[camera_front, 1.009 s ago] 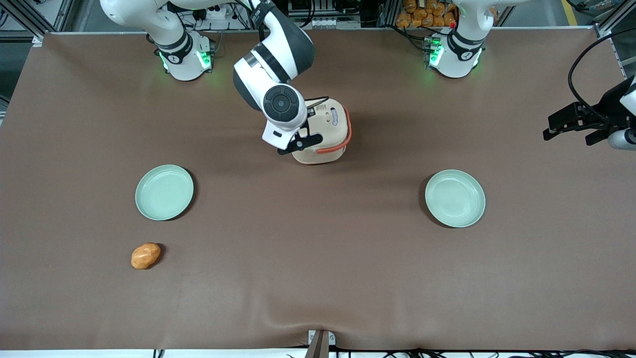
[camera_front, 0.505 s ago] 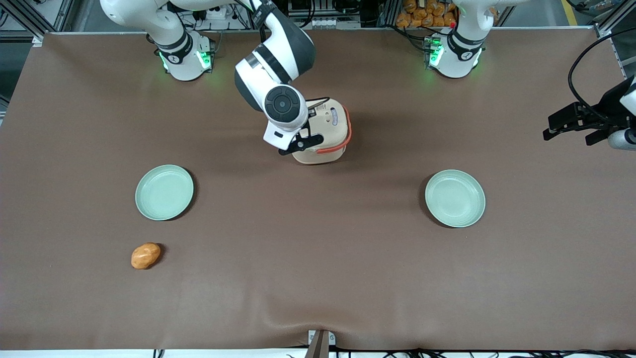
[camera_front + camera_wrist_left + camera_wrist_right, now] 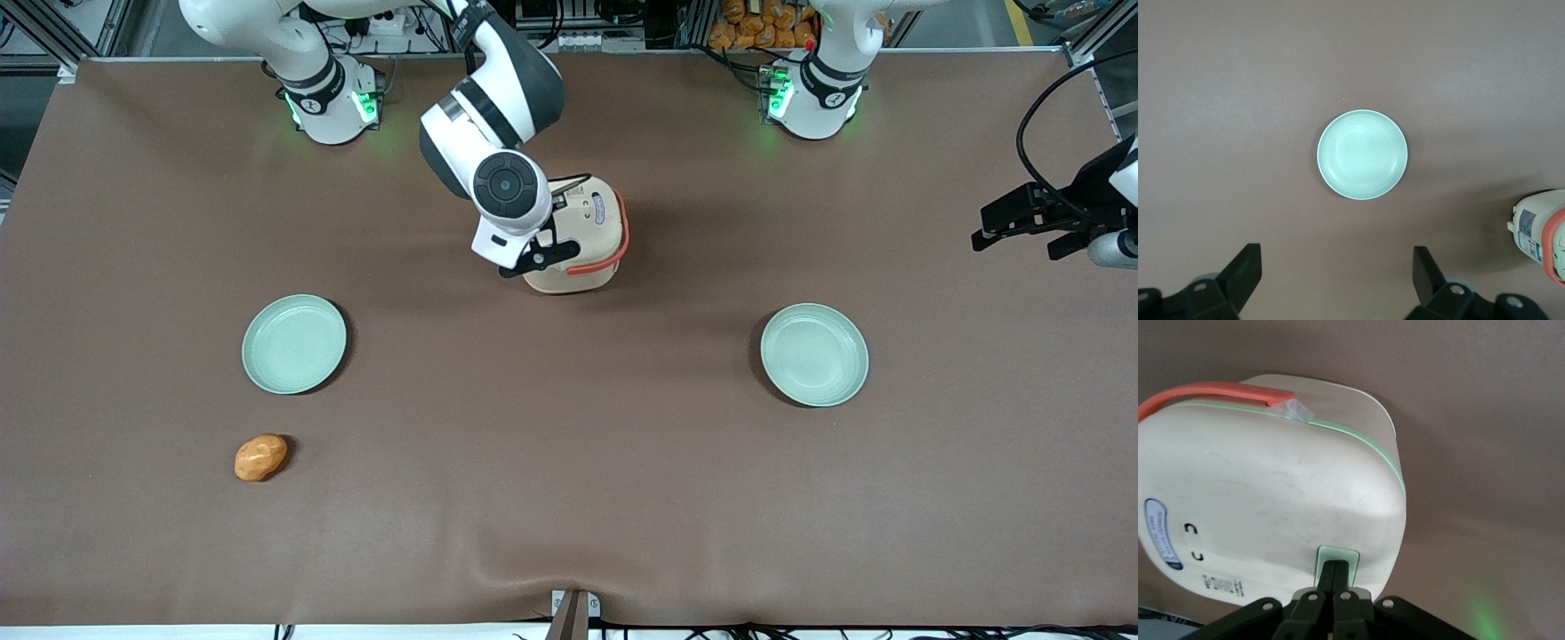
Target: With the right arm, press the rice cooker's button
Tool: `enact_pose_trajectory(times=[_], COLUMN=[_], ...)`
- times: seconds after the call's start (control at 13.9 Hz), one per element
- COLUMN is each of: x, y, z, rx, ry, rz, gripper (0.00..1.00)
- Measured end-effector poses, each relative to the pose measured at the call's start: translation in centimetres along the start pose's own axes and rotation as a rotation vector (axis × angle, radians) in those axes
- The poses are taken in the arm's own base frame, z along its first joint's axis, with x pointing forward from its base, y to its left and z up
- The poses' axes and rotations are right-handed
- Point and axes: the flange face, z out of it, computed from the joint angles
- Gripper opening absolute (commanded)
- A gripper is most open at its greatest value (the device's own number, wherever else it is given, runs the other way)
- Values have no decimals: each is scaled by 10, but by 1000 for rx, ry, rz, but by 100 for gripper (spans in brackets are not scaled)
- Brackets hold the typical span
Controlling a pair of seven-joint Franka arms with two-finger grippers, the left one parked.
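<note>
The cream rice cooker (image 3: pixel 582 240) with an orange handle (image 3: pixel 613 251) stands mid-table, farther from the front camera than the two plates. It also shows in the right wrist view (image 3: pixel 1271 493). Its pale green button (image 3: pixel 1338 557) sits at the lid's edge. My right arm (image 3: pixel 498 124) reaches over the cooker. My gripper (image 3: pixel 1333 568) is shut, fingers pressed together, with the tips resting on the button. In the front view the gripper (image 3: pixel 553 224) is mostly hidden by the wrist joint (image 3: pixel 505 185). The blue-and-white oval label (image 3: pixel 1160 532) is on the lid.
Two pale green plates (image 3: pixel 294 344) (image 3: pixel 814 355) lie nearer the front camera than the cooker, one toward each end. An orange potato-like lump (image 3: pixel 260 457) lies nearer still, toward the working arm's end. The left wrist view shows one plate (image 3: pixel 1362 155).
My wrist shifted very slightly toward the cooker over the last second; it has hardly moved since half a second ago. The cooker has not moved.
</note>
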Motion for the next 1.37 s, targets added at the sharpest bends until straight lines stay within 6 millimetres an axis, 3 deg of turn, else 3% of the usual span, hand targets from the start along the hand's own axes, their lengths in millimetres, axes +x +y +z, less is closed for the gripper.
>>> enact_pose_trajectory(times=[0.07, 0.14, 0.22, 0.29, 0.5, 0.86, 1.01, 1.37], x=[-2, -5, -9, -14, -23, -32, -38, -63], y=[-2, -3, -1, 3, 22, 91, 133, 269], z=[-14, -31, -50, -68, -110, -174, -198, -238], rx=[3, 7, 13, 22, 57, 127, 151, 143], ry=[6, 10, 17, 33, 85, 176, 206, 235], rz=[-7, -12, -15, -15, -2, 78, 134, 329], gripper=[41, 68, 75, 100, 100, 100, 100, 100])
